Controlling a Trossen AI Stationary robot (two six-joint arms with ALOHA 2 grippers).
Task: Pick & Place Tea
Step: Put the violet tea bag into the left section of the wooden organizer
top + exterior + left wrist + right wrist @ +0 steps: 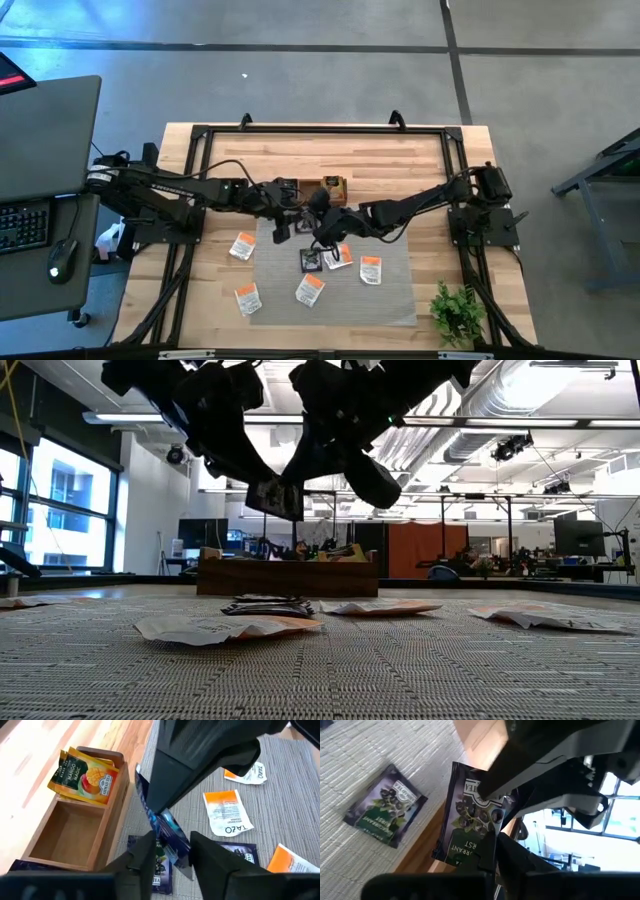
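My two claws crowded each other above the mat (390, 300), near the wooden box (75, 827). Sachets (371, 270) littered the mat's middle; bare surface (300, 150) beyond the box lay open.

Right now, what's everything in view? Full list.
Black sachet, held: one, above the mat, in the right claw.
Black sachets, lying: at least two, on the mat.
White-orange sachets: five, on or at the mat.
Yellow-brown sachets: at least one, in the box's end compartment.
Wooden box: one, brown, behind the mat.
Mat: one, grey, table centre.
Plant: one, green, table corner.
Keyboard, mouse: dark, side desk.
Right claw: shut on the held sachet.
Left claw: at the same sachet.
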